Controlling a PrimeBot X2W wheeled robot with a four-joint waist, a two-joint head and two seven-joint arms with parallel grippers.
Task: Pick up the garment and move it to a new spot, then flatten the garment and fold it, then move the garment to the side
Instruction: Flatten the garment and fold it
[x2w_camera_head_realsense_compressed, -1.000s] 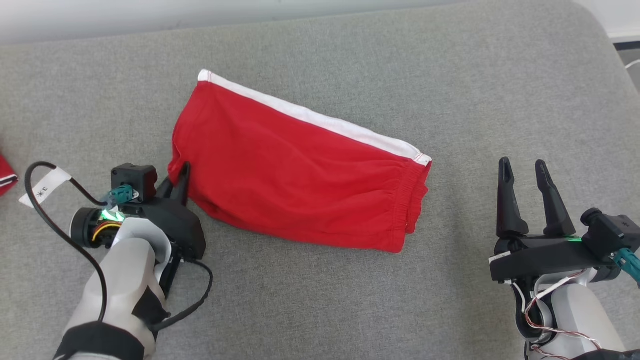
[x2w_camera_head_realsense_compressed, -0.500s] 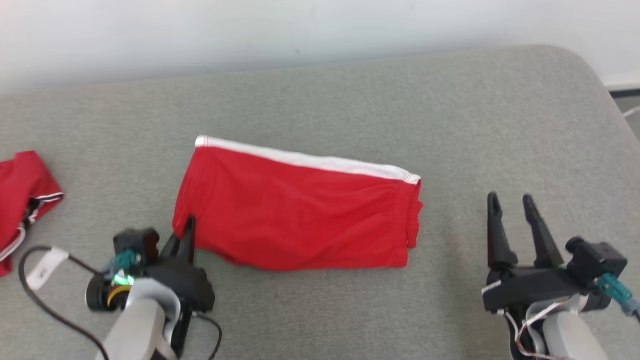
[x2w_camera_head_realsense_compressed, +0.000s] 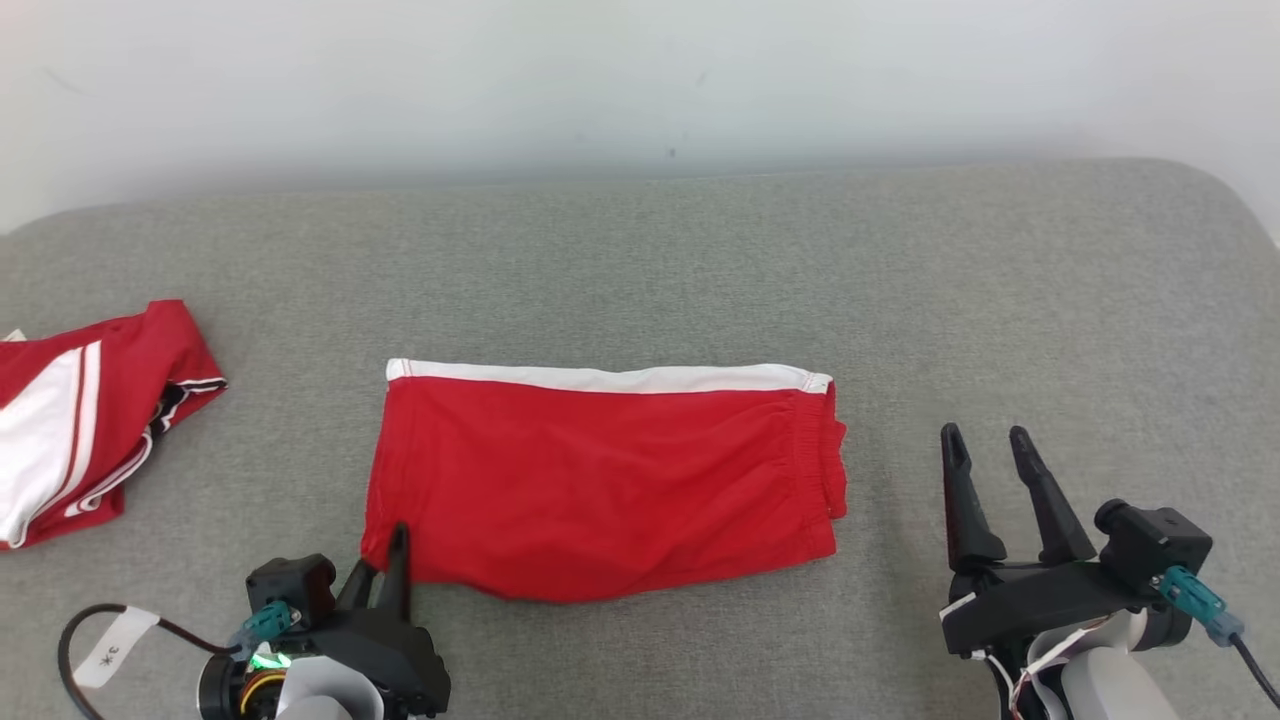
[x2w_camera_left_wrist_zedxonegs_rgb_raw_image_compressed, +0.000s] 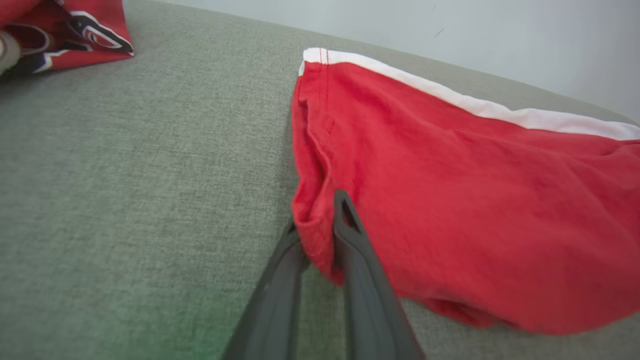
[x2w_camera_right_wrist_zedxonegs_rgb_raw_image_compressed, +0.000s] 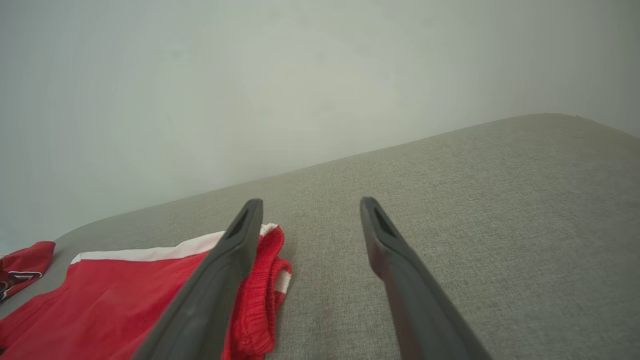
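The garment (x2w_camera_head_realsense_compressed: 600, 480) is a pair of red shorts with a white stripe along its far edge, lying folded flat on the grey cushion (x2w_camera_head_realsense_compressed: 640, 250). My left gripper (x2w_camera_head_realsense_compressed: 385, 560) sits at its near left corner. In the left wrist view that corner of the garment (x2w_camera_left_wrist_zedxonegs_rgb_raw_image_compressed: 450, 200) lies pinched between the two fingers of the left gripper (x2w_camera_left_wrist_zedxonegs_rgb_raw_image_compressed: 317, 225). To the right of the shorts my right gripper (x2w_camera_head_realsense_compressed: 985, 435) is open and holds nothing. The right wrist view shows the right gripper (x2w_camera_right_wrist_zedxonegs_rgb_raw_image_compressed: 311, 202) over bare cushion, with the waistband end of the garment (x2w_camera_right_wrist_zedxonegs_rgb_raw_image_compressed: 100, 300) beside its left finger.
A second red garment (x2w_camera_head_realsense_compressed: 70, 420) with white and dark stripes lies at the cushion's left edge, also seen as the striped red garment (x2w_camera_left_wrist_zedxonegs_rgb_raw_image_compressed: 75, 30). A pale wall (x2w_camera_head_realsense_compressed: 640, 80) rises behind the cushion. Grey cushion stretches out to the right of the shorts.
The head camera has swung up and round, so the whole picture shifted and the wall and second garment came in. Left gripper stays at the shorts' corner; right gripper stays open.
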